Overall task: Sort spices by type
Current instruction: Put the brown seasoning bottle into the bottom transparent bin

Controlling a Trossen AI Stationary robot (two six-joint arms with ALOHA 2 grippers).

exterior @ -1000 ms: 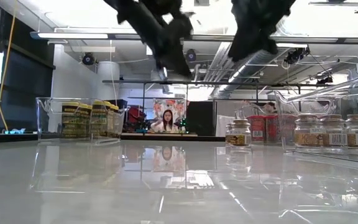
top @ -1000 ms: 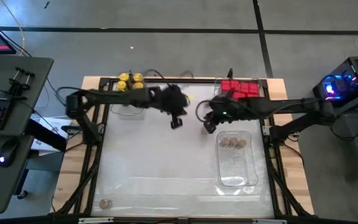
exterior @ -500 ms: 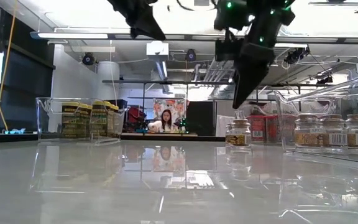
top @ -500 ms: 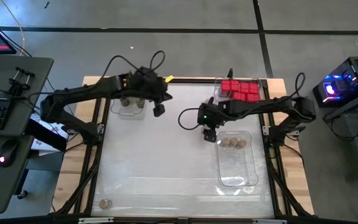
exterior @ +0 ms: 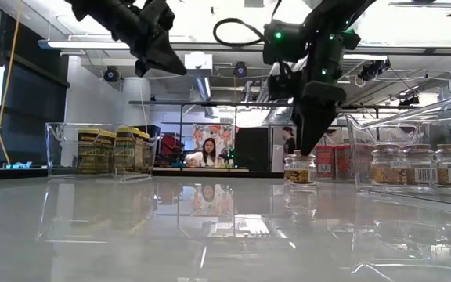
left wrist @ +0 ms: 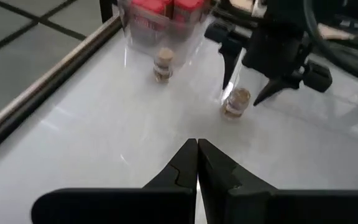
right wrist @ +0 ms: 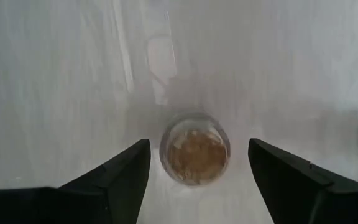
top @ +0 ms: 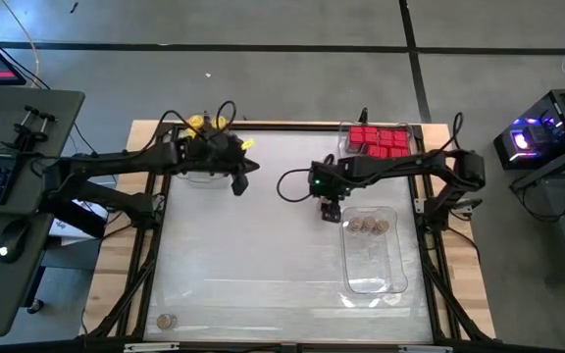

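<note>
Right hand (right wrist: 194,177) spread wide, poised directly above tan-lidded jar (right wrist: 195,155) standing upright on white bench (top: 263,245), just left of clear tray (top: 371,275) holding like jars; jar untouched. Left hand (left wrist: 197,163) clenched empty, raised beside far-left tray of yellow-lidded jars (exterior: 114,150)

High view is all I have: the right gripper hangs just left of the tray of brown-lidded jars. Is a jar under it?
Observer: Yes. The right wrist view shows a brown-lidded jar standing on the table directly below the open right gripper.
Operator: And the left gripper, is it carrying anything?
Observer: No. The left gripper is shut on nothing, raised near the yellow-lidded jars.
</note>
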